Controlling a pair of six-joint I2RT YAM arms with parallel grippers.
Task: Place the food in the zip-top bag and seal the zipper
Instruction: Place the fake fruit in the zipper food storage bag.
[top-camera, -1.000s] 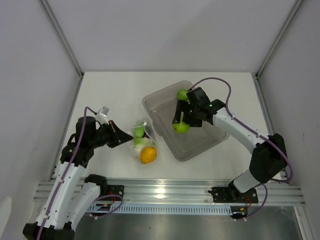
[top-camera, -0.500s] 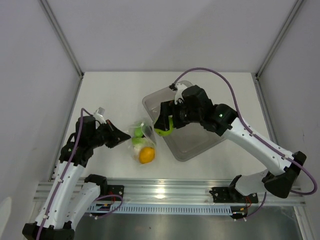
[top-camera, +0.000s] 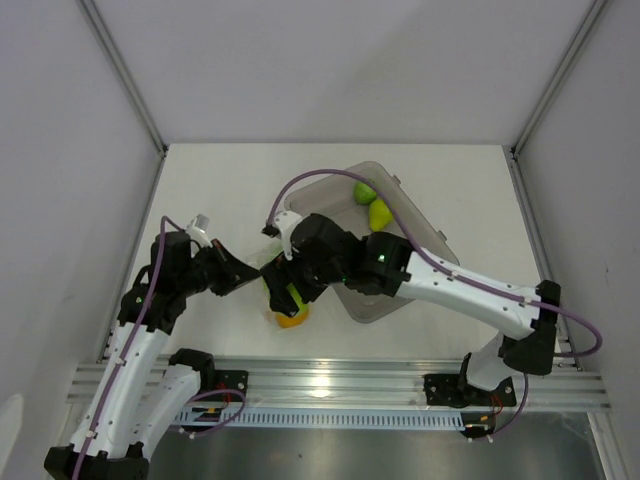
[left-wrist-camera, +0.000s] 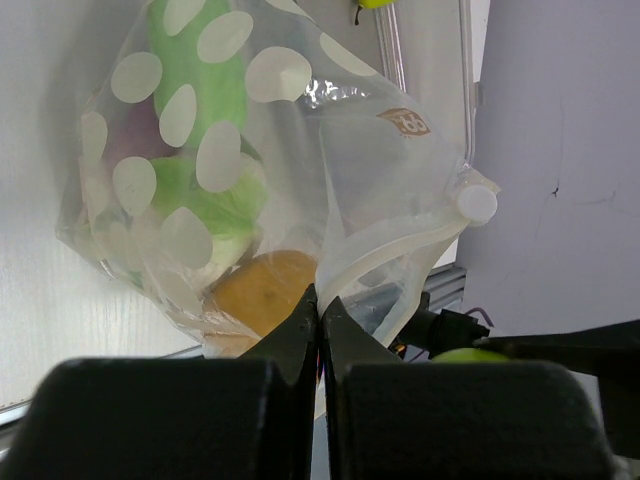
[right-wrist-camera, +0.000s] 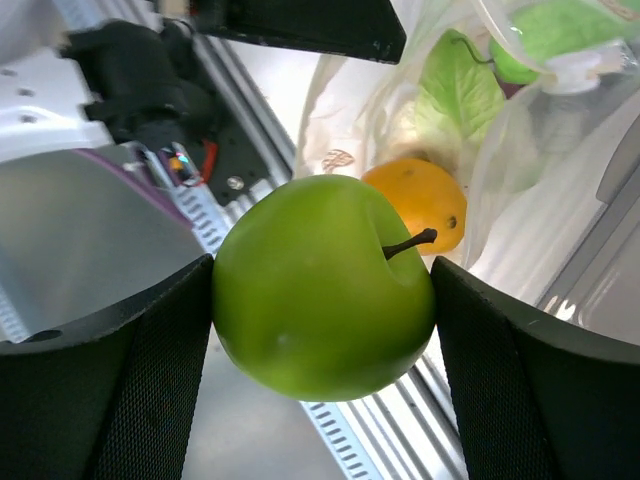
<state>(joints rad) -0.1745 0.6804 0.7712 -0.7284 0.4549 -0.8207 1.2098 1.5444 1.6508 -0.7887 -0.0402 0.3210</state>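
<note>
The clear zip-top bag (top-camera: 277, 283) lies on the table with an orange citrus (top-camera: 292, 318) and green food inside. My left gripper (top-camera: 243, 275) is shut on the bag's mouth edge; in the left wrist view its tips (left-wrist-camera: 320, 303) pinch the white-dotted plastic (left-wrist-camera: 270, 140) beside the citrus (left-wrist-camera: 262, 292). My right gripper (top-camera: 291, 297) is shut on a green apple (right-wrist-camera: 322, 285) and holds it at the bag's mouth, above the citrus (right-wrist-camera: 425, 200). The zipper strip (left-wrist-camera: 400, 250) stands open.
A grey translucent bin (top-camera: 330, 190) stands right of the bag and holds a green apple (top-camera: 364, 190) and a green pear (top-camera: 380, 213). The aluminium rail (top-camera: 340, 380) runs along the near edge. Walls close the sides and back.
My right arm has carried the green apple out of the bin and leftward to the bag's mouth. My left gripper has kept its hold on the bag.
</note>
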